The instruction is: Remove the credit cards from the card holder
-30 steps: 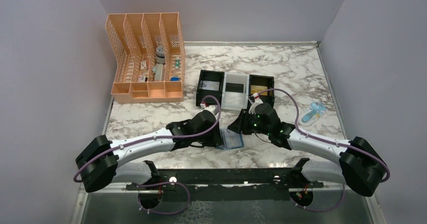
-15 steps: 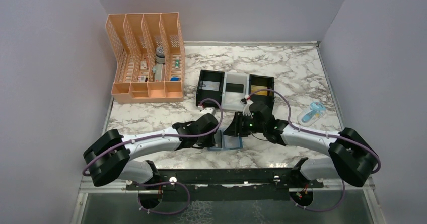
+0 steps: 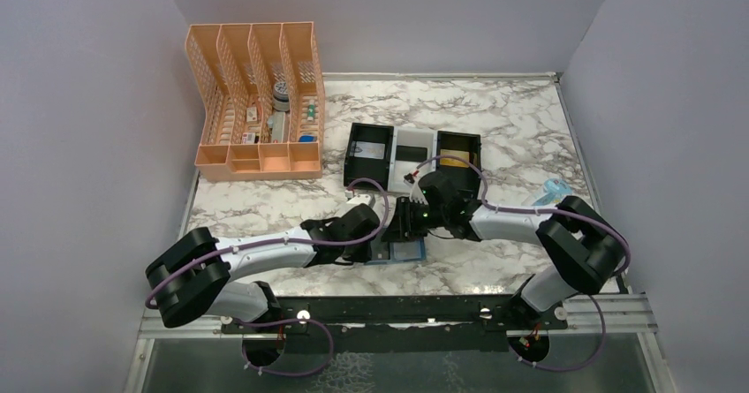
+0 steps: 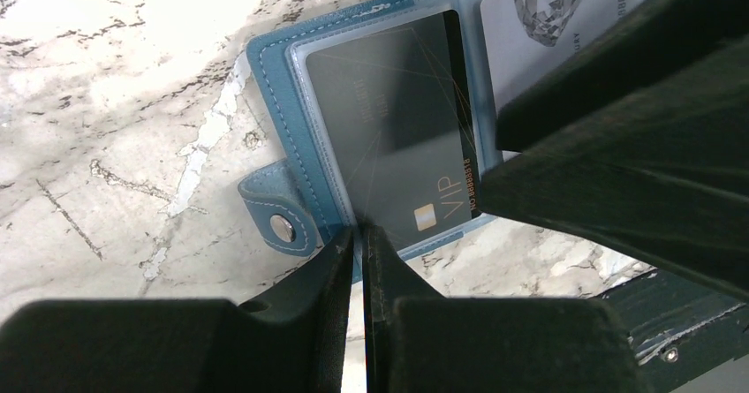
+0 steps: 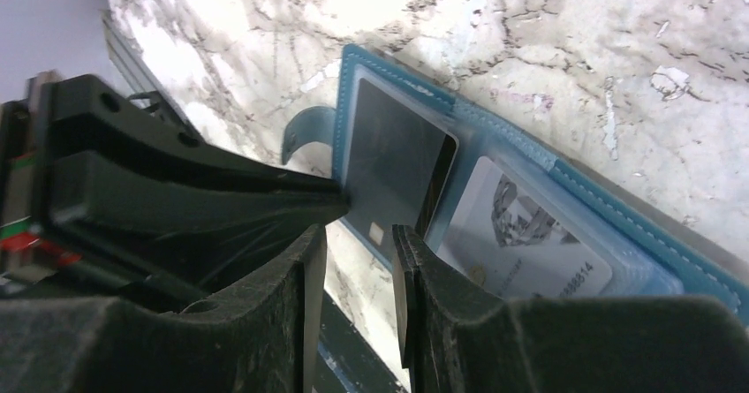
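Observation:
The teal-blue card holder [image 4: 274, 84] lies open on the marble near the front edge, also visible as the card holder [image 3: 408, 252] between both grippers. A black card [image 4: 397, 119] sits in its left pocket and a silver-grey card [image 4: 539, 22] in the right one. My left gripper [image 4: 360, 232] is shut on the holder's near edge, beside the snap tab [image 4: 278, 221]. My right gripper [image 5: 358, 238] stands open just off the black card [image 5: 389, 159], by its near corner, with the silver-grey card [image 5: 530, 243] to its right. From above, the left gripper [image 3: 382, 246] and right gripper [image 3: 406, 228] meet over the holder.
A black-and-white three-compartment tray [image 3: 402, 179] stands just behind the grippers, with flat cards inside, one of them gold. A peach mesh organizer [image 3: 256, 102] stands at the back left. A small light-blue object [image 3: 552, 194] lies at the right.
The left gripper has closed on the holder's near edge. The right arm has swung left and brought its gripper down over the open holder.

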You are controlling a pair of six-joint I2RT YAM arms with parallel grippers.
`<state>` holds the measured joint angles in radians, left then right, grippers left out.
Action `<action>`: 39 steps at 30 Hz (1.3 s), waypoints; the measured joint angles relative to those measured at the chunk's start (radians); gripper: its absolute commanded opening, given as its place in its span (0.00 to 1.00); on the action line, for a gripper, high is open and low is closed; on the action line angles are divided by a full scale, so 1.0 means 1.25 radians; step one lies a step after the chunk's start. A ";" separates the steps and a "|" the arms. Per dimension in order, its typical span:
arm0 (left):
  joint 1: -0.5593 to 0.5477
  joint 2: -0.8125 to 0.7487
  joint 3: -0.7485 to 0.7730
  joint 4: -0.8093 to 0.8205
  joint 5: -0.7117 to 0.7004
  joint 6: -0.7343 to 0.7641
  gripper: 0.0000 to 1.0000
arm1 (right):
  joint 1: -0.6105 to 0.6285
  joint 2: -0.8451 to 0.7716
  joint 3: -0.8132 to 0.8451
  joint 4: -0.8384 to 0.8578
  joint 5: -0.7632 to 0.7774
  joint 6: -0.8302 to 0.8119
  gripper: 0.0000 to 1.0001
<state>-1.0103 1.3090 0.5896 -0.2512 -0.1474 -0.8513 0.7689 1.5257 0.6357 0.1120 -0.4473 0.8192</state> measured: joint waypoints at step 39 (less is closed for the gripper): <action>0.000 0.035 -0.005 0.063 0.007 0.006 0.11 | 0.002 0.013 0.027 -0.111 0.124 -0.046 0.34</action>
<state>-1.0103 1.3533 0.5838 -0.1730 -0.1387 -0.8436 0.7715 1.5417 0.6689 -0.0273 -0.2924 0.7620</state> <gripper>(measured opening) 0.118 0.345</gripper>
